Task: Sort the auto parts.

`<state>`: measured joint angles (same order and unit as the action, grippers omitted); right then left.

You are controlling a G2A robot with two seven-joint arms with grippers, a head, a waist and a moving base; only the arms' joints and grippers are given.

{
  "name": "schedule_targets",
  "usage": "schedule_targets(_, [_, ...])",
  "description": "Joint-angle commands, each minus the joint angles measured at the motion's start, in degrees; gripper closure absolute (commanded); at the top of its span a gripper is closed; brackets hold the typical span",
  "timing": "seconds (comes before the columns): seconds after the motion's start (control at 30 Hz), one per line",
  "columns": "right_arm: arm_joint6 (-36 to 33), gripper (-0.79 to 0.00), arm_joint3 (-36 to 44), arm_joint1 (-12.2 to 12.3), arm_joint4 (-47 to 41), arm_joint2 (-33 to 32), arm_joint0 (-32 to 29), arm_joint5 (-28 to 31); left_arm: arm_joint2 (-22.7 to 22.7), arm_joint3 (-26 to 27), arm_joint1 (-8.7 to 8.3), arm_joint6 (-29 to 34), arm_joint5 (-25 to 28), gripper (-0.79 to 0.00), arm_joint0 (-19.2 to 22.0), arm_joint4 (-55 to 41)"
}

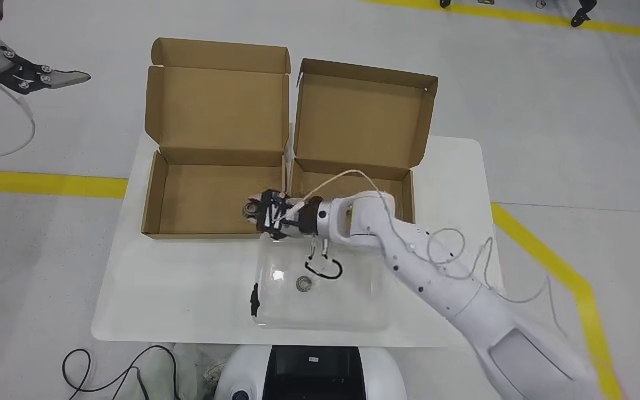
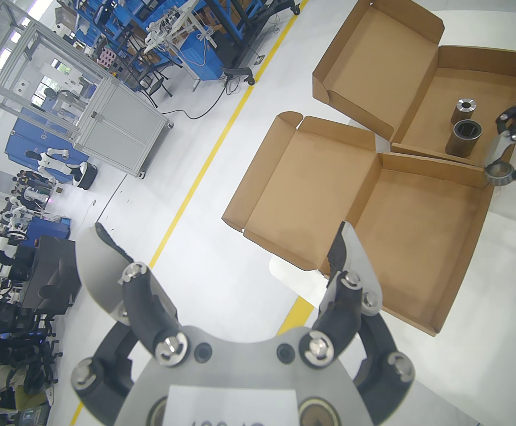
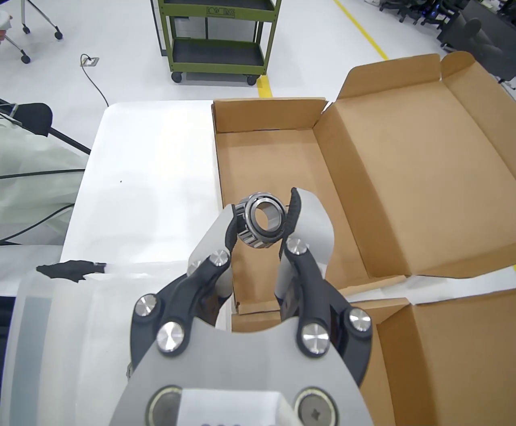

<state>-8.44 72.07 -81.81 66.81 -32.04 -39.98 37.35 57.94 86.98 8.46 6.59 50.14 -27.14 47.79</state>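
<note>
My right gripper is shut on a steel roller bearing, held just above the near right corner of the left cardboard box. From above, the bearing and right gripper hang over that box, whose floor is bare. Two dark metal sleeves stand upright in the right box. Another bearing lies in the clear bin. My left gripper is open and holds nothing, off the table's left side.
Both boxes have their lids folded back towards the far table edge. The white table has bare room left of the bin. A green cart stands on the floor beyond the table. A pale cloth-covered shape sits beside the table.
</note>
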Motion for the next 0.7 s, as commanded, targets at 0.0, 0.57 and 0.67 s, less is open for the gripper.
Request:
schedule_targets(0.0, [-0.63, 0.0, -3.0, -1.43, -1.32, 1.52, 2.17, 0.07, 0.0, 0.0, 0.0, 0.0, 0.0, -0.785, 0.0, 0.0])
schedule_targets(0.57, [0.08, 0.0, -29.45, -14.28, -8.1, 10.16, 13.04, 0.2, 0.0, 0.0, 0.0, 0.0, 0.0, -0.785, 0.0, 0.0])
schedule_targets(0.67, [0.77, 0.0, -33.07, -16.12, -8.13, 10.88, 13.83, 0.37, 0.0, 0.0, 0.0, 0.0, 0.0, -0.785, 0.0, 0.0])
